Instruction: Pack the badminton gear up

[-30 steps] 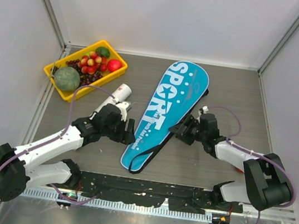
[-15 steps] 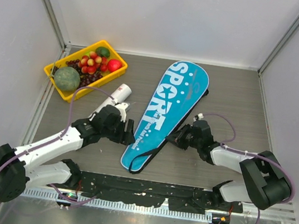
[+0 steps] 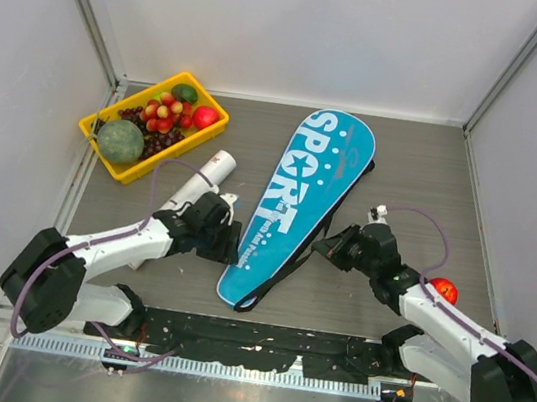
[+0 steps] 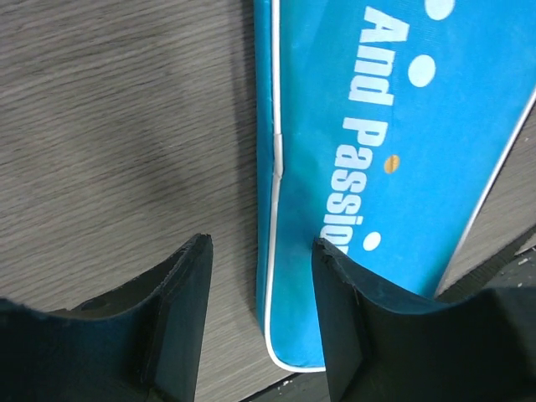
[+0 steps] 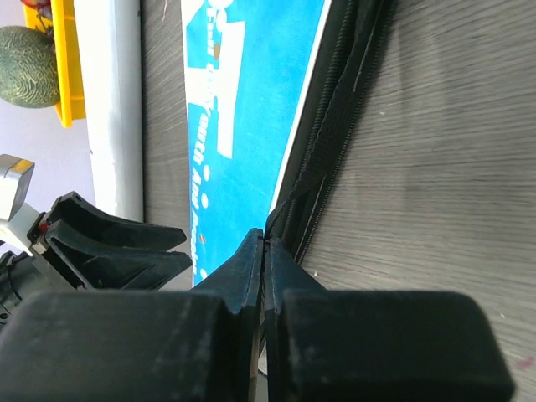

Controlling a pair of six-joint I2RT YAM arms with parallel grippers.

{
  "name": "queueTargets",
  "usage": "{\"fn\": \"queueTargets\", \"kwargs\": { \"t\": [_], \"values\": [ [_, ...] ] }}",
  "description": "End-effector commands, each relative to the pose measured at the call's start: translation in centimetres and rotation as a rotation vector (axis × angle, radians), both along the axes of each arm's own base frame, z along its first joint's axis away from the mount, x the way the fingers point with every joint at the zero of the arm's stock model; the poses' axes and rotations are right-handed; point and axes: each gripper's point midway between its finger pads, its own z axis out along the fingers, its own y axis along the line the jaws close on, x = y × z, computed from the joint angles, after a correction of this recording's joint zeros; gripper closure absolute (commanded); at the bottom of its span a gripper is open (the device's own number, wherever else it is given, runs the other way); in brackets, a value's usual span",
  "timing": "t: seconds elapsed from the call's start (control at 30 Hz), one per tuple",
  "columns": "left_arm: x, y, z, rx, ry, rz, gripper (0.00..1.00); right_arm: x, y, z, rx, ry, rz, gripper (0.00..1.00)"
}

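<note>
The blue "SPORT" racket bag (image 3: 303,176) lies slanted across the middle of the table. Rackets and shuttlecocks are out of view. A white tube (image 3: 201,179) lies left of the bag. My left gripper (image 3: 230,243) is open and straddles the bag's white-piped left edge (image 4: 270,251) near the narrow end, one finger (image 4: 180,310) over bare table, the other (image 4: 347,318) over the blue fabric (image 4: 377,167). My right gripper (image 3: 325,248) is at the bag's right edge. Its tips (image 5: 265,236) are shut, pinching the bag's black strap.
A yellow tray (image 3: 130,98) of fruit with a green melon (image 3: 121,140) stands at the back left. A red apple (image 3: 444,289) lies beside my right forearm. Grey walls close in both sides and the back. The black rail runs along the near edge.
My right gripper has shut on the bag's black strap and its arm has swung outward, uncovering the apple. My left gripper's jaws have narrowed over the bag's left edge.
</note>
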Motion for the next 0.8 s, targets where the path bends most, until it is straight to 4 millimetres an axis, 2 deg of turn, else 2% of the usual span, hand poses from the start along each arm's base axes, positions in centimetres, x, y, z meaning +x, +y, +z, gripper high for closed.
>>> {"fn": "queueTargets", "kwargs": {
  "t": [0.0, 0.1, 0.13, 0.17, 0.27, 0.4, 0.5, 0.53, 0.57, 0.6, 0.73, 0.77],
  "values": [
    [1.5, -0.4, 0.0, 0.006, -0.039, 0.022, 0.48, -0.4, -2.9, -0.3, -0.115, -0.008, -0.097, 0.95],
    [1.5, -0.2, -0.9, 0.027, -0.019, 0.025, 0.5, -0.6, -4.8, 0.3, -0.148, -0.043, -0.17, 0.95],
    [1.6, -0.2, -1.1, 0.032, -0.015, 0.03, 0.51, -0.5, -5.2, 1.6, -0.135, -0.089, -0.193, 0.95],
    [1.6, -0.3, -1.2, 0.034, -0.011, 0.027, 0.51, -0.8, -5.7, 1.6, -0.147, -0.089, -0.205, 0.95],
    [1.6, -0.4, -1.9, 0.044, 0.008, 0.027, 0.52, -1.0, -7.1, 4.0, -0.124, -0.176, -0.266, 0.95],
    [1.5, -0.6, -1.8, 0.041, 0.018, 0.022, 0.56, -1.2, -7.8, 6.3, -0.094, -0.271, -0.29, 0.95],
    [2.1, -0.6, -0.4, 0.029, -0.025, 0.031, 0.56, -1.2, -7.6, 6.3, -0.092, -0.289, -0.274, 0.95],
    [2.2, -0.3, -0.1, 0.044, -0.03, 0.039, 0.56, -1.3, -7.4, 5.4, -0.093, -0.275, -0.261, 0.95],
    [2.6, -0.3, 0.7, 0.043, -0.049, 0.045, 0.56, -1.2, -7.1, 5.4, -0.072, -0.279, -0.261, 0.95],
    [3.0, -0.4, 1.6, 0.037, -0.072, 0.049, 0.56, -1.4, -6.8, 4.3, -0.065, -0.259, -0.245, 0.95],
    [4.5, -0.6, 4.4, 0.019, -0.161, 0.062, 0.54, -2.0, -6.3, 3.2, -0.036, -0.223, -0.234, 0.94],
    [4.8, -0.9, 4.9, 0.008, -0.172, 0.058, 0.54, -2.1, -6.4, 3.5, -0.035, -0.23, -0.231, 0.86]
  ]
}}
